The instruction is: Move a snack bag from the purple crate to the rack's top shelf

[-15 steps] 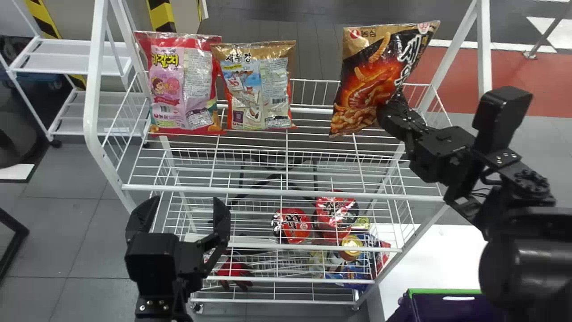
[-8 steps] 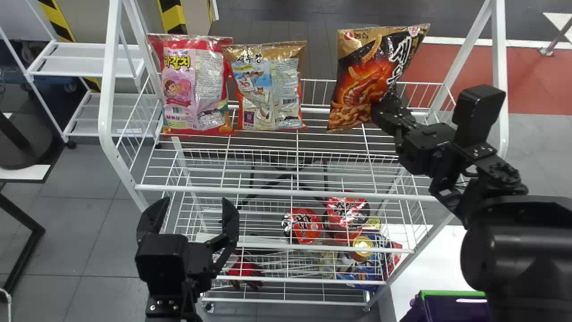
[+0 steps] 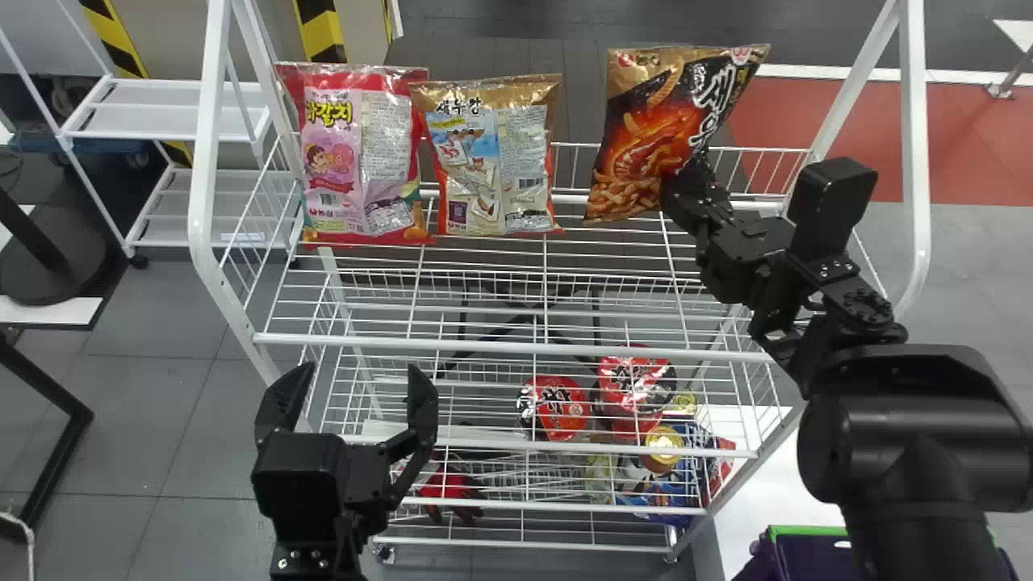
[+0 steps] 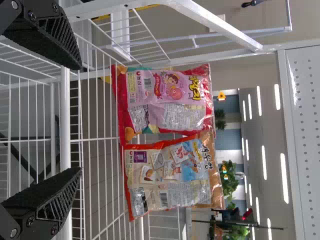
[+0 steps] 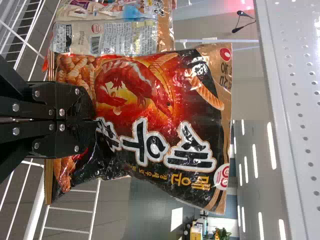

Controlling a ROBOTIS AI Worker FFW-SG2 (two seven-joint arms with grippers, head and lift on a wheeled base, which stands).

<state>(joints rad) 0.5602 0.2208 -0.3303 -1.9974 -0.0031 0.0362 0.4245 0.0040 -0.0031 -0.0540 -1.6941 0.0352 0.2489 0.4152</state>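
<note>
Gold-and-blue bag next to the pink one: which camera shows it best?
Left wrist view: the gold-and-blue bag is whole and close. Head view: whole, but farther off. Right wrist view: partly cut off at the edge, behind the held bag.

The robot's right arm (image 3: 912, 420) is black, with a fat, smooth, round part like a pipe and a tall block (image 3: 833, 194) with soft corners. The left claw (image 3: 360, 369) is black too, with a chunky box (image 3: 299, 476) and bumpy lines on its flat fingers (image 4: 57, 40). The right claw (image 3: 686, 179) has dark, flat plates (image 5: 45, 142) with round, shiny, silver screws (image 5: 62, 112).
</note>
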